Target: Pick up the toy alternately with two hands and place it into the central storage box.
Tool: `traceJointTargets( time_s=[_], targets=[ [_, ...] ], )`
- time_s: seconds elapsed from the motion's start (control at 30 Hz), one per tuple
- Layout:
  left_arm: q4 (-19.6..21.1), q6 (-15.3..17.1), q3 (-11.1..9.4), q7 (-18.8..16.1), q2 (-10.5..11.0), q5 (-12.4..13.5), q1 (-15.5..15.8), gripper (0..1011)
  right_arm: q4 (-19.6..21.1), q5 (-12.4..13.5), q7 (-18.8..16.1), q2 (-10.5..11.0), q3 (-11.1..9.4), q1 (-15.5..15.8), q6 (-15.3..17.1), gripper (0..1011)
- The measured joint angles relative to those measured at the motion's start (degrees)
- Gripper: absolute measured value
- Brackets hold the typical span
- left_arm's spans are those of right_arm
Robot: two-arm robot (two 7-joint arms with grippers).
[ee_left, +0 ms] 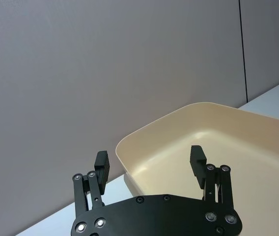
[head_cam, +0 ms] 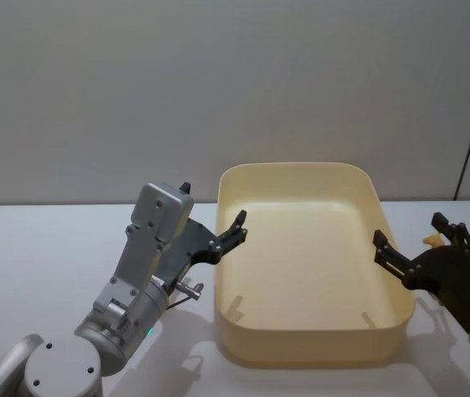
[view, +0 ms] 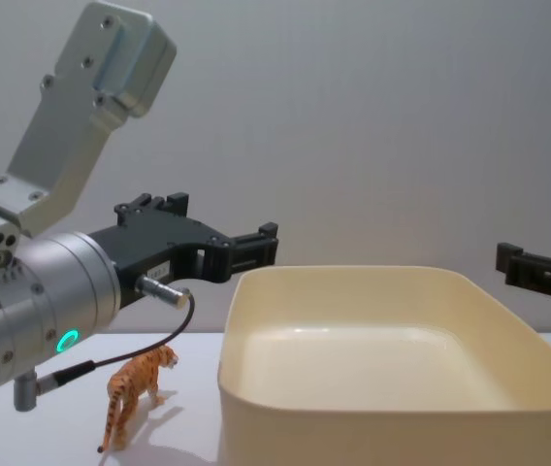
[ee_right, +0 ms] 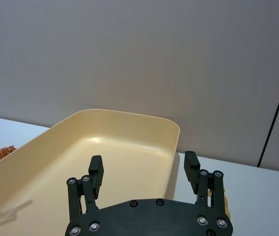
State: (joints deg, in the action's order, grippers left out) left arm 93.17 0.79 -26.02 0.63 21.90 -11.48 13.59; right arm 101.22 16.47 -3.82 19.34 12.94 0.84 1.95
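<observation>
We see a striped orange tiger toy (view: 136,392) standing upright on its legs on the white table (head_cam: 53,248), just beside the left outer wall of the box and apart from it. In the right wrist view it shows past the box's left rim. A second, small yellow toy (head_cam: 433,240) lies on the table to the right of the box; it is too small for us to tell what animal it is.

The cream box (head_cam: 301,351) sits in the middle of the table, long side running away from us, with rounded corners, and we see its smooth floor and inner walls.

The left gripper (ee_left: 149,157) hangs in the air at the box's left side, above the tiger, pointing toward the box. Its fingers are spread wide with nothing between them, and in the head view one fingertip reaches the left rim. A thin black cable (view: 130,357) loops down from the silver arm close over the tiger's back, and a green light ring (view: 66,341) glows on that arm.

The right gripper (ee_right: 143,163) hovers at the box's right side, near the rim, just in front of the yellow toy. Its fingers are also spread apart, gripping nothing.

A plain grey wall (head_cam: 218,83) stands behind the table.
</observation>
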Motion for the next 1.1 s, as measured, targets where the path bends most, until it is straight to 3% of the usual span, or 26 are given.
traceJointTargets(
  time_s=[1.1],
  targets=[
    [0.00,0.00,0.00,0.00,0.00,0.00,0.00,1001,0.00,0.00,0.00,0.00,0.00,0.00,0.00,1001]
  ],
)
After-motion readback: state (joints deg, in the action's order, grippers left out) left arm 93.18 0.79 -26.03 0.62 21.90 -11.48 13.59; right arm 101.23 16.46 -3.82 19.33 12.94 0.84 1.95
